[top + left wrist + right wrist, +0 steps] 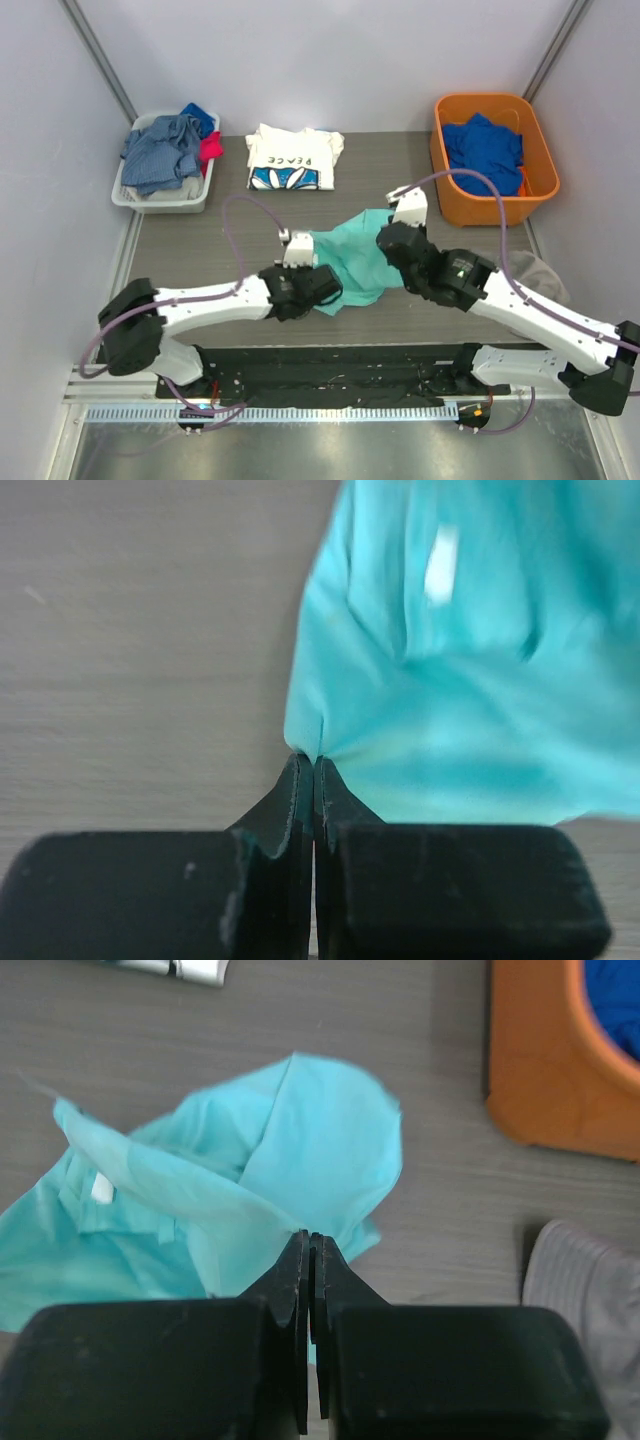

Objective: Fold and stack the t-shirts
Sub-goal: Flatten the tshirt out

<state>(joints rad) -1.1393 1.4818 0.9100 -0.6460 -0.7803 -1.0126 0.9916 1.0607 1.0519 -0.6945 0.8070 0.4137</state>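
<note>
The mint-teal t-shirt (352,262) lies crumpled in the middle of the table, between my two arms. My left gripper (315,760) is shut on an edge of that shirt (450,680), the cloth pinched at the fingertips. My right gripper (311,1238) is shut on another fold of the same shirt (230,1180), which bunches up to its left. In the top view the left gripper (322,282) sits at the shirt's near-left side and the right gripper (386,240) at its right side. The white "PEACE" t-shirt (292,158) lies folded at the back of the table.
A white basket (128,194) with grey-blue and blue clothes stands at the back left. An orange basket (442,165) holding a royal blue garment is at the back right; its corner (540,1070) shows in the right wrist view. A grey cloth (540,275) lies by the right arm.
</note>
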